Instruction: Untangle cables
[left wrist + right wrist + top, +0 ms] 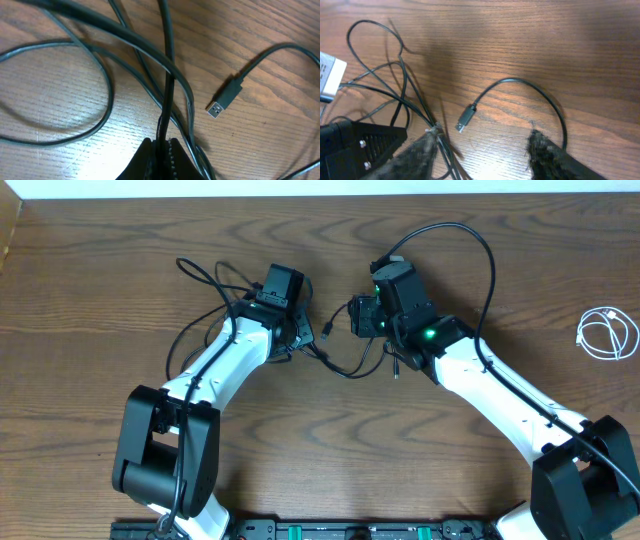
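Observation:
Black cables [215,288] lie in a loose tangle at the table's middle left, and one strand trails right to a USB plug [328,330]. My left gripper [297,338] sits in the tangle. In the left wrist view that gripper [162,145] is shut on one black strand [166,100], with the plug [226,96] off to its right. My right gripper [358,317] faces it, open. In its wrist view the right gripper [484,134] holds nothing; the plug [465,118] lies just ahead, and tangled strands [402,95] pass its left fingertip. A white cable [607,333] lies coiled at far right.
A thick black robot cable [480,250] arches over the right arm. The table's far edge [300,198] runs along the top. Both arm bases [165,455] stand near the front edge. The left gripper's body [360,145] shows at the lower left of the right wrist view.

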Tool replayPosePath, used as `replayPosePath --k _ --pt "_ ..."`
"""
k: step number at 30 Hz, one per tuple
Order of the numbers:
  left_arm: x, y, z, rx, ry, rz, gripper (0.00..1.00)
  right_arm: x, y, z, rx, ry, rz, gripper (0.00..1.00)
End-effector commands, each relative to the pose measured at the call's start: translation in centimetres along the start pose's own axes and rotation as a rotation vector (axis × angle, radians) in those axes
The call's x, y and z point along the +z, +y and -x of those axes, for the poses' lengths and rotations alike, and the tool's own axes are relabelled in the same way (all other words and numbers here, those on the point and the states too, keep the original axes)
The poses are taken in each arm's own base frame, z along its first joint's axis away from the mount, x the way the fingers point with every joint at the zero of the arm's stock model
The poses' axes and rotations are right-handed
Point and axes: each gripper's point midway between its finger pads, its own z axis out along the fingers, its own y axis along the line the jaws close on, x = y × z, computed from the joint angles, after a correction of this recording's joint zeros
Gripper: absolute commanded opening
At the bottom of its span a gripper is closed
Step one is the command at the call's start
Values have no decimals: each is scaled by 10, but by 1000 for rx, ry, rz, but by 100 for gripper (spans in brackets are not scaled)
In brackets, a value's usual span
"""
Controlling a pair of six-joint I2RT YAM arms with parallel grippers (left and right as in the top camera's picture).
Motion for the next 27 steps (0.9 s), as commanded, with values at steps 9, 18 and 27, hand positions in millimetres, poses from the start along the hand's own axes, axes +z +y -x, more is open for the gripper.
replayPosePath --k 9,18,27 --pt "0 -1 8 151 11 -57 7 18 15 -24 -36 48 3 50" --pt "-21 -27 5 288 111 -445 8 43 36 -44 -58 120 142 66" --pt "-33 -34 4 313 127 -580 7 53 58 -43 -64 114 268 68"
